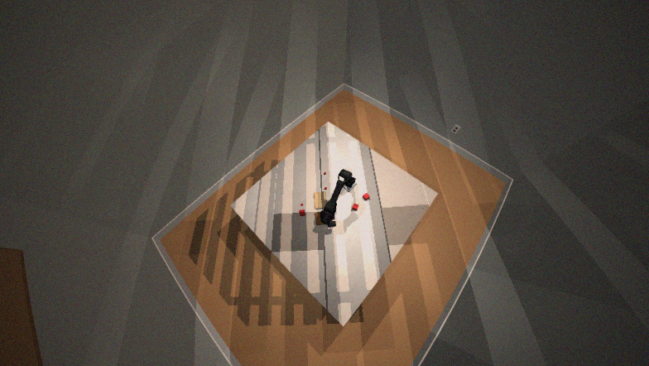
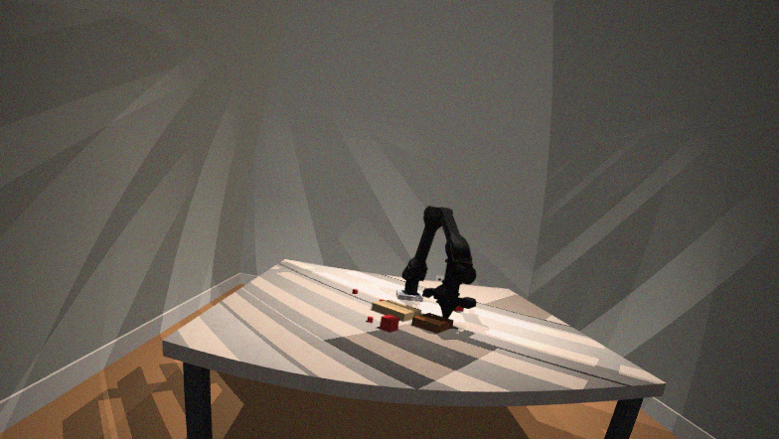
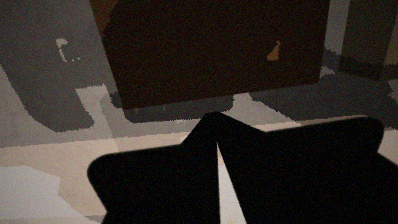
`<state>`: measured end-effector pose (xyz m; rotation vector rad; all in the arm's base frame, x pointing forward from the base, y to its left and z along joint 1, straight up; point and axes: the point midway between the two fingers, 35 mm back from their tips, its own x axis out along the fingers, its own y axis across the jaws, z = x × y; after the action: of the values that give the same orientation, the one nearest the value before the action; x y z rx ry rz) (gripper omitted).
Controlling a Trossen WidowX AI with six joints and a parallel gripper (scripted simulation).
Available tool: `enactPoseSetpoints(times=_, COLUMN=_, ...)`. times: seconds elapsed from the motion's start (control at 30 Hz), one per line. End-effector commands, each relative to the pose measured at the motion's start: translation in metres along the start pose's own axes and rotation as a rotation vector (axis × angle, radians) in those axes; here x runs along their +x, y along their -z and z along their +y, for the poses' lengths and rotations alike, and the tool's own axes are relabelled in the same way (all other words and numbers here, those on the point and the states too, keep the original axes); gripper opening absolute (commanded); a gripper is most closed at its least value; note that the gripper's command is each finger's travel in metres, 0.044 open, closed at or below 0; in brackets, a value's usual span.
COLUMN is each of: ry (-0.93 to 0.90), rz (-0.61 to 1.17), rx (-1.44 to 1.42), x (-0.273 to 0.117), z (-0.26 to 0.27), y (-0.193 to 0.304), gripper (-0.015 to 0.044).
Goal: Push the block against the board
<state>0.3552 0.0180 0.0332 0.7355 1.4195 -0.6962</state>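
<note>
One gripper, and it's pressed together, nothing pinched between those fingertips! They point down, right at the square block, the dark brown one, flat on the table. In the wrist view the block sits just beyond the tips, its near edge running across in front of them; whether they touch it, I can't tell.

And the board? Pale wood, lying flat past the block from the gripper in the exterior view, and off at the right edge of the wrist view. Look at that narrow strip of table between the two parts: near each other, but apart!

Out wide now: a large red cube stands beyond the block from the gripper, with a small red cube beside it. Over on the gripper's other side in the top view, two more red cubes, well clear of the pale board.
</note>
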Motion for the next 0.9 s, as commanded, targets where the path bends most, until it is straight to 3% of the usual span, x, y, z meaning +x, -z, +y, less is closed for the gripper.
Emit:
enactPoseSetpoints(times=0.0, ry=0.005, rz=0.0, rx=0.003, x=0.001, z=-0.002, y=0.007, gripper=0.0)
enactPoseSetpoints(times=0.63, ry=0.005, rz=0.003, rx=0.003, x=0.002, z=-0.003, y=0.037, gripper=0.0)
enactPoseSetpoints(times=0.8, ry=0.005, rz=0.002, rx=0.002, x=-0.05, z=0.0, y=0.033, gripper=0.0)
enactPoseSetpoints(times=0.87, ry=0.005, rz=0.002, rx=0.003, x=-0.053, z=0.0, y=0.033, gripper=0.0)
